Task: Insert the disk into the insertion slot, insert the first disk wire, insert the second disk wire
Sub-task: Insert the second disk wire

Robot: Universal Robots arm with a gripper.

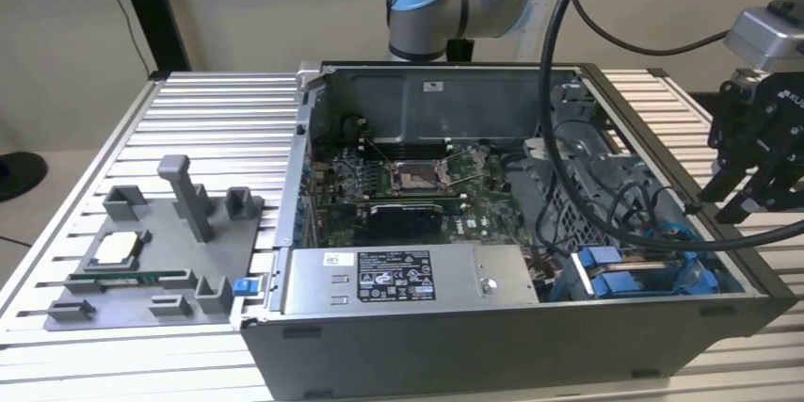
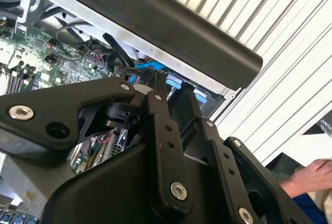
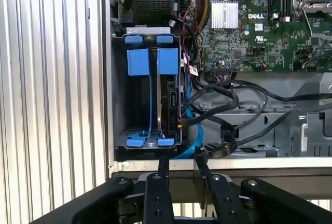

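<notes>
Standing edgewise, disk (image 3: pixel 171 99) in insertion slot (image 3: pixel 118 105)

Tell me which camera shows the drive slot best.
The first wrist view: it looks straight down into the slot with nothing in front. The exterior view has it slanted, behind cables. In the second wrist view the hand covers most of it.

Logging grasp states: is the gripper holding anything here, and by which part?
Nothing. The gripper is open and empty, poised by the computer case rim.

Small print, apparently illegible, on the power supply label (image 1: pixel 393 276).
</notes>
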